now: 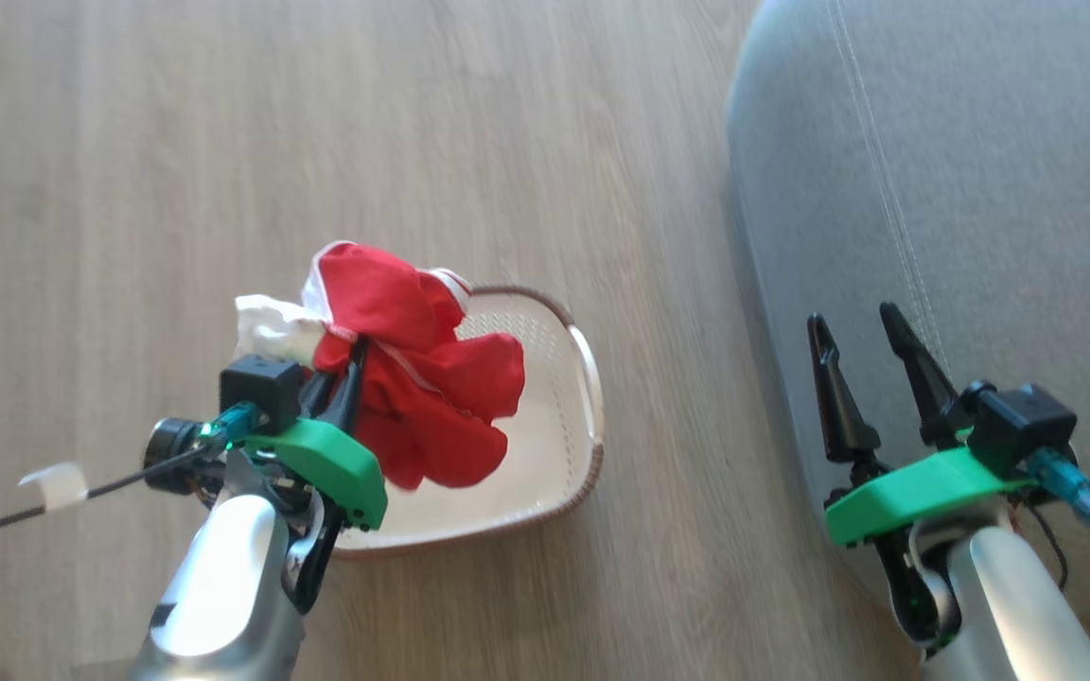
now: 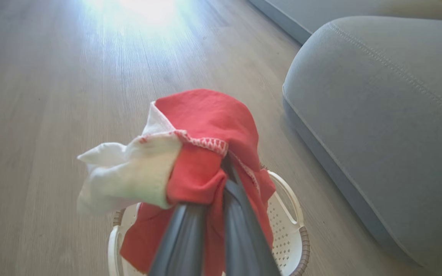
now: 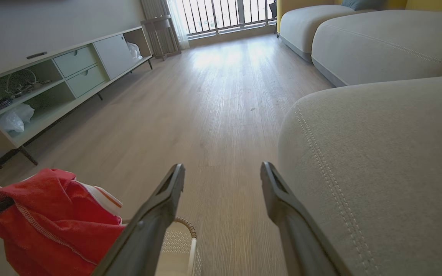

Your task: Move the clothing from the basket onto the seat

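Wood floor point(image 1: 318, 142), low shelf unit point(image 3: 79, 65), railed window point(image 3: 225, 13)

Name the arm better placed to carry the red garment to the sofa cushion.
Left. The left gripper is shut on the red garment, above the basket. The right gripper hangs open and empty by the cushion's edge.

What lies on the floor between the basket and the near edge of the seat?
Nothing: a bare strip of wood floor separates the basket from the seat, as seen in the head view and the left wrist view.
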{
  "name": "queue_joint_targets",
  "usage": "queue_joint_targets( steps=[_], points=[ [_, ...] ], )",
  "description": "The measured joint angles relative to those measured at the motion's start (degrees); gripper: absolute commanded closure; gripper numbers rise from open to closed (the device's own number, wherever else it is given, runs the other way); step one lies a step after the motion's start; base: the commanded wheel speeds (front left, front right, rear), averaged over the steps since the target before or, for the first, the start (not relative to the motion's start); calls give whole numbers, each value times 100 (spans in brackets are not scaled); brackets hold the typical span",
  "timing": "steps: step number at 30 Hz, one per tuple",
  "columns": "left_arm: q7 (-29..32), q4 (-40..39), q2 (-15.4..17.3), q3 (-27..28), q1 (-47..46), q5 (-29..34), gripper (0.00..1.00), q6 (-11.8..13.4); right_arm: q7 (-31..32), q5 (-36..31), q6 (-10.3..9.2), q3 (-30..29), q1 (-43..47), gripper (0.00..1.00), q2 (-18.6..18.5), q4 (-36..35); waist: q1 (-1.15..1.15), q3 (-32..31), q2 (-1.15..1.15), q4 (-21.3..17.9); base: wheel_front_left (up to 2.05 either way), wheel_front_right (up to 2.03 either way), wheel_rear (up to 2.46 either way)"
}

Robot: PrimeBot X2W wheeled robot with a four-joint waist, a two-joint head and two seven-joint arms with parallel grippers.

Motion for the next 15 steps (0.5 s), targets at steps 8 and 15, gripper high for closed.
queue_joint_targets(
  steps=[8,15],
  points=[
    [-1,-1259,-98,314,806,187,100,-11,0,0,0,-31,433,0,-3,33,0,-705,0,365,0,0,0],
    [-1,-1949,-115,442,1446,21,100,37,0,0,0,-123,753,0,1,-22,0,-1196,0,571,0,0,0]
  ],
)
